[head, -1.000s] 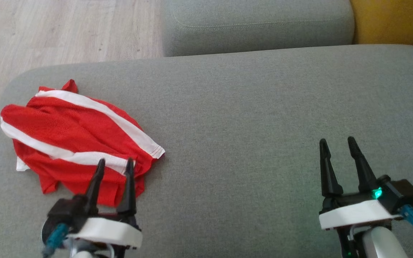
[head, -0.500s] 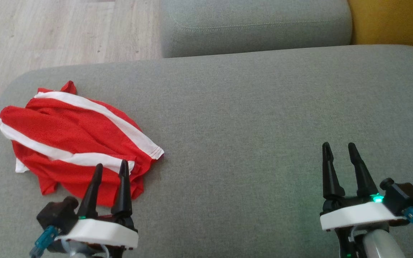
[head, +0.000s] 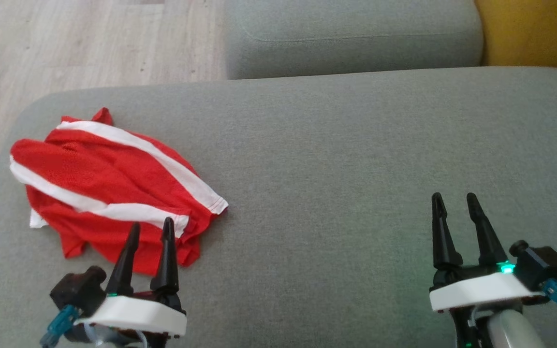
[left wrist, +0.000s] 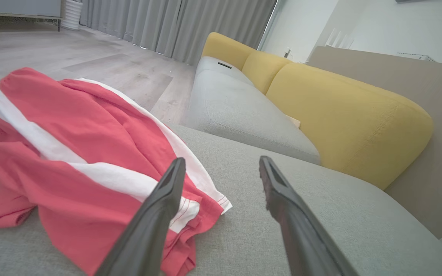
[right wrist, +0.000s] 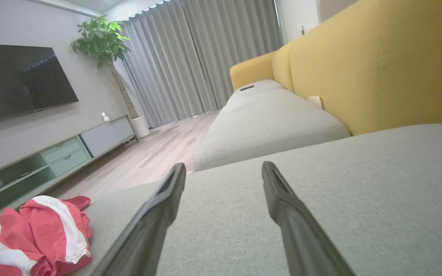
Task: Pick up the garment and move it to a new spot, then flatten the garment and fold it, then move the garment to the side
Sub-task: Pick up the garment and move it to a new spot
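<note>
Head view: red garment (head: 109, 188) by open left end effector (head: 152, 222); right end effector (head: 454, 195) open.

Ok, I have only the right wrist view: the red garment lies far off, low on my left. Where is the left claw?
Observer: In the head view the left claw is open at the garment's near edge, its tips over the red cloth.
Operator: Does it grip any cloth?
Observer: No. In the left wrist view one finger crosses in front of the hem, the other is over bare cushion; whether they touch, I cannot tell.
</note>
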Tool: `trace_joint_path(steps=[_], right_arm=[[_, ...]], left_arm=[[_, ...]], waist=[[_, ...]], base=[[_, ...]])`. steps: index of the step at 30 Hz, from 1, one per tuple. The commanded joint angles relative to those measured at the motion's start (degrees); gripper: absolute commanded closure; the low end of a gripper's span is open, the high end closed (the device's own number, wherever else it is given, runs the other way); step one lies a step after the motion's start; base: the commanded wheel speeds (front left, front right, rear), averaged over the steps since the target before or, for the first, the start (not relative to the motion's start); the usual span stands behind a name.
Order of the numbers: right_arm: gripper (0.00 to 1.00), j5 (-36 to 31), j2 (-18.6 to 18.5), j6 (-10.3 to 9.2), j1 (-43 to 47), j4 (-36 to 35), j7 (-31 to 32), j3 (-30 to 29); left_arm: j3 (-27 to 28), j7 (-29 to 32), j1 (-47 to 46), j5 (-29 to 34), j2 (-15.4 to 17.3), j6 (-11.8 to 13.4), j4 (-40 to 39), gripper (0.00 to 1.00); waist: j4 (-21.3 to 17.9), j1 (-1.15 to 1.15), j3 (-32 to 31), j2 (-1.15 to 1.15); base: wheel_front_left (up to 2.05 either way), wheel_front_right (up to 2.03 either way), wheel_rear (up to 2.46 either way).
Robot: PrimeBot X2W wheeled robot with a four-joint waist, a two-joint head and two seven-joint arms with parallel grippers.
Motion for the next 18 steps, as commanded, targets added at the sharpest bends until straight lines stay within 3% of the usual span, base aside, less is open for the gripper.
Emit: trace_joint_path(steps=[1, 18], right_arm=[[0.00, -0.47, -0.45, -0.04, -1.73, -1.49, -0.62, 1.54], [0.00, 0.75, -0.45, -0.04, -0.76, -0.55, -0.62, 5.14]], left_arm=[[1.79, -0.71, -2.42, 0.26, -0.21, 0.11, -1.58, 0.00], [3.70, -0.71, -1.39, 2.12, -0.21, 1.83, -1.70, 0.00]], waist=[[0.80, 0.00, -0.22, 0.00], [9.99, 0.00, -2.17, 0.00]], base=[[0.00, 0.00, 0.00], [0.00, 0.00, 0.00]])
